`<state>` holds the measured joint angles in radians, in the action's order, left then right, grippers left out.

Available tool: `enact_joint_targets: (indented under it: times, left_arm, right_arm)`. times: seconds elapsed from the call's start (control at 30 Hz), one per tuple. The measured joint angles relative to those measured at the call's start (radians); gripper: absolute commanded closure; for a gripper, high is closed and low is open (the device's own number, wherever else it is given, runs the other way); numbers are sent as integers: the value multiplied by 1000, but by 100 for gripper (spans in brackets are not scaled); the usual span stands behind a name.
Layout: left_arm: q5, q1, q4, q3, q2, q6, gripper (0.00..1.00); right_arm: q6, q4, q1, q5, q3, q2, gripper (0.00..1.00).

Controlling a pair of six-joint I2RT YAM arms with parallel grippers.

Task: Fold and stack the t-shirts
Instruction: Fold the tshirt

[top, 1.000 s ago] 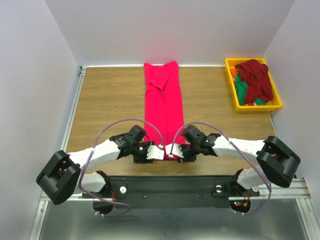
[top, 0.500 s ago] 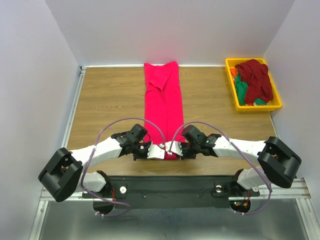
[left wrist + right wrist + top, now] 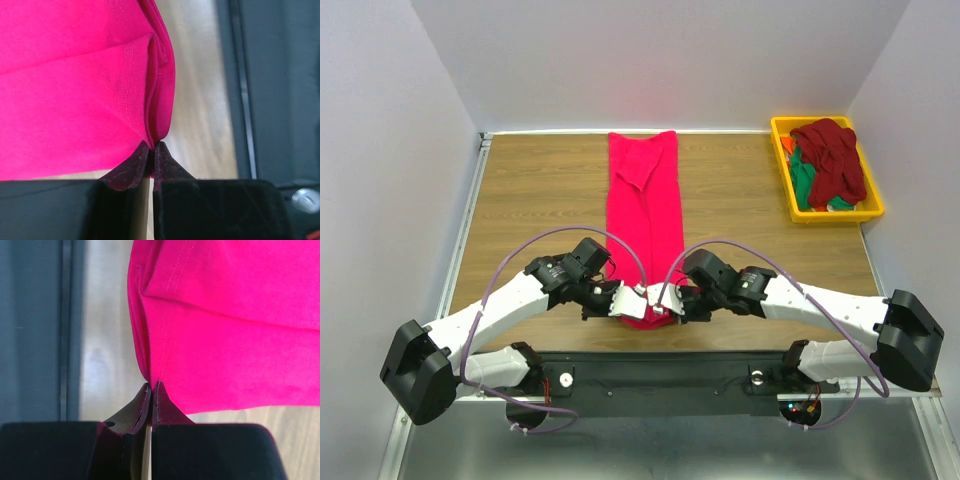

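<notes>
Where both end effectors (image 3: 151,145) (image 3: 151,385) pinch, soft pink t-shirt (image 3: 645,200) puckers.

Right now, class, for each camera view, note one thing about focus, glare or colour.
Top external: sharp, but the pink t-shirt is so saturated that most folds wash out, and a red tint spills onto the back wall. Left wrist: the shirt's stitching is crisp, the table beyond it soft. Right wrist: a pale glare patch on the table; the dark fingers show little detail.
</notes>
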<state>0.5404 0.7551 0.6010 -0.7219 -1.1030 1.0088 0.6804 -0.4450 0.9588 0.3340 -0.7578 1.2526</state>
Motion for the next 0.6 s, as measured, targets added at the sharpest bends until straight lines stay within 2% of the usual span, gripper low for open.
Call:
enact_joint_targets:
  times: [0.2,0.37,0.6]
  left_arm:
    - [47,-23,128,-55,-1,15,100]
    - [79,-143,179,-167,-98,69,100]
    - [96,-298,203,-376,-335,170,100]
  right_arm:
    - [-19,-53,21,-13,-2,-27,100]
    - [26,-79,-109,0,-104,24,99]
    - [144,-74,-265,41,-270,191,99]
